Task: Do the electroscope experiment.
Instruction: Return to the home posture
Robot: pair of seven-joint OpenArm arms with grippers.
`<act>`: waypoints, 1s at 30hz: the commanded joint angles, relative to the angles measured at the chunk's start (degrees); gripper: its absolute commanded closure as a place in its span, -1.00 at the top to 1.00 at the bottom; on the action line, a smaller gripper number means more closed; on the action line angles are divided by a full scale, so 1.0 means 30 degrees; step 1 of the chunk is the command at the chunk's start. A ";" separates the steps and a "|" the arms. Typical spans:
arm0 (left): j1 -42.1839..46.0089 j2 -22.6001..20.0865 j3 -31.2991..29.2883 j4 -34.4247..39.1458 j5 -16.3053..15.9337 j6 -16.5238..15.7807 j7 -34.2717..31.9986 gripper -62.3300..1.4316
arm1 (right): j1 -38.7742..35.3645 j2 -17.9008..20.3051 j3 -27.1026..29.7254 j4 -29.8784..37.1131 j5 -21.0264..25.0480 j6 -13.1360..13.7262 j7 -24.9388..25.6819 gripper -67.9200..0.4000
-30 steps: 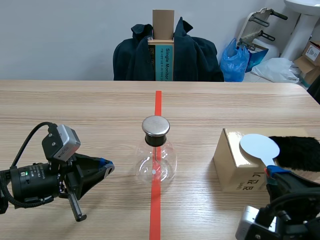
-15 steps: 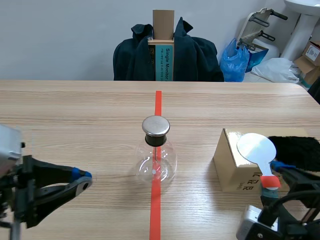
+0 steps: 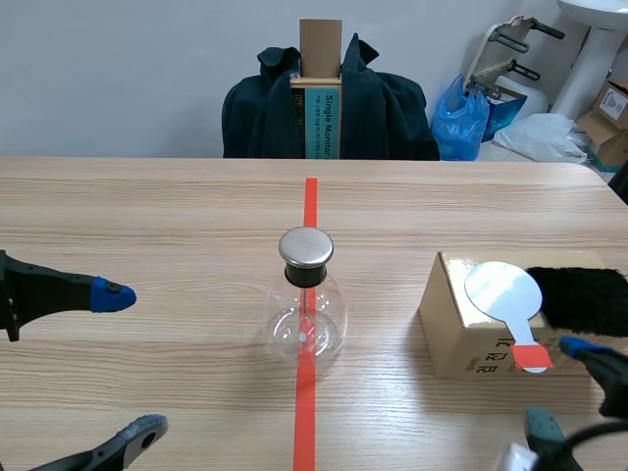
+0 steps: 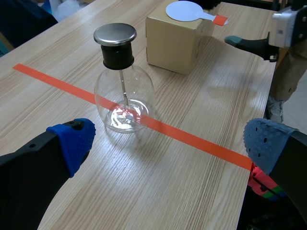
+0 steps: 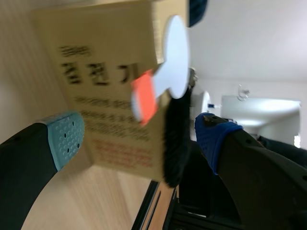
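Note:
The electroscope, a round glass flask (image 3: 306, 312) with a metal cap (image 3: 306, 247) and a thin rod inside, stands on the red tape line mid-table. In the left wrist view the flask (image 4: 123, 96) stands ahead of my left gripper (image 4: 170, 143), which is open wide and holds nothing. A white paddle (image 3: 502, 291) with an orange-red handle (image 3: 531, 355) lies on a cardboard box (image 3: 461, 324), its handle overhanging the near edge. Black fur (image 3: 587, 297) rests to the right of it. My right gripper (image 5: 139, 136) is open just short of the paddle's handle (image 5: 143, 96), with its fingers apart from it.
A chair draped with a dark jacket (image 3: 329, 103) stands beyond the table's far edge, holding a cardboard box. A blue bag (image 3: 461, 118) and clutter sit at the back right. In the left wrist view the right arm's finger (image 4: 249, 44) shows beside the box (image 4: 180, 43).
Both grippers have opened. The right one let go of the paddle's handle and drew back, leaving the paddle on the box. The left arm pulled back toward the table's left edge.

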 commanded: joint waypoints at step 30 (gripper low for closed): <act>-0.0219 0.0138 0.0131 -0.0022 -0.0036 0.0226 -0.0131 1.00 | 0.4095 0.1909 0.3781 0.9537 2.1114 1.7005 0.2557 0.40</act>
